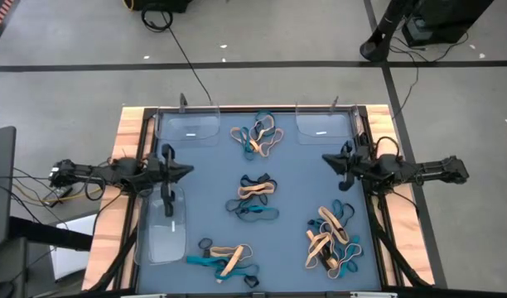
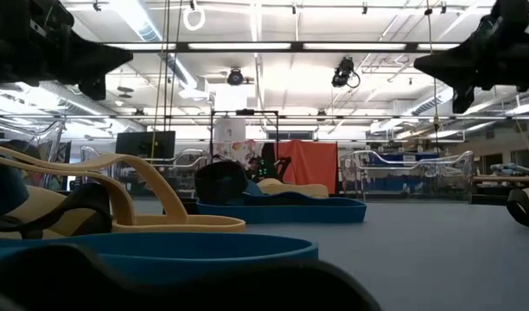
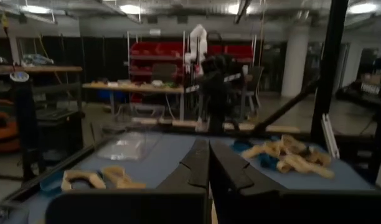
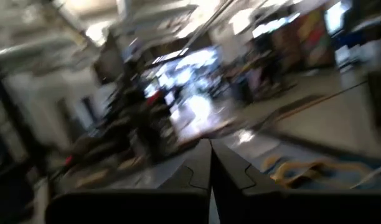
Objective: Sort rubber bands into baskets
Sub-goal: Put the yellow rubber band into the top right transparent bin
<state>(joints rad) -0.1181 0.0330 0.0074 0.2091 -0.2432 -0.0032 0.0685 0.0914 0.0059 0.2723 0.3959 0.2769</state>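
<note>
Both pairs of fingers are clenched on nothing: your left gripper (image 1: 187, 170) hangs over the left side of the blue mat (image 1: 295, 178), its tips just above the far end of the left basket (image 1: 165, 236), and your right gripper (image 1: 328, 159) hangs over the right side, pointing inward, with its dark fingers (image 4: 200, 163) pressed flat together in its own wrist view. Neither arm has picked a target yet, so this reads as a neutral, raised pose before a first pick. The rubber bands all lie loose on the mat in four tangles: a far cluster (image 1: 262, 136) between the two far baskets, a centre cluster (image 1: 255, 197), a near-left cluster (image 1: 227, 261) just beside the left basket, and a near-right cluster (image 1: 330, 240) nearest your right arm. The three clear baskets look empty as far as you can tell: one at the far left (image 1: 187, 128), one at the far right (image 1: 324, 126), and the left one along the mat's edge. Since tan, teal and black loops are interlaced in every pile, you will probably need to open the fingers wide and pinch a single strand at a pile's edge, or several colours may come up together.
</note>
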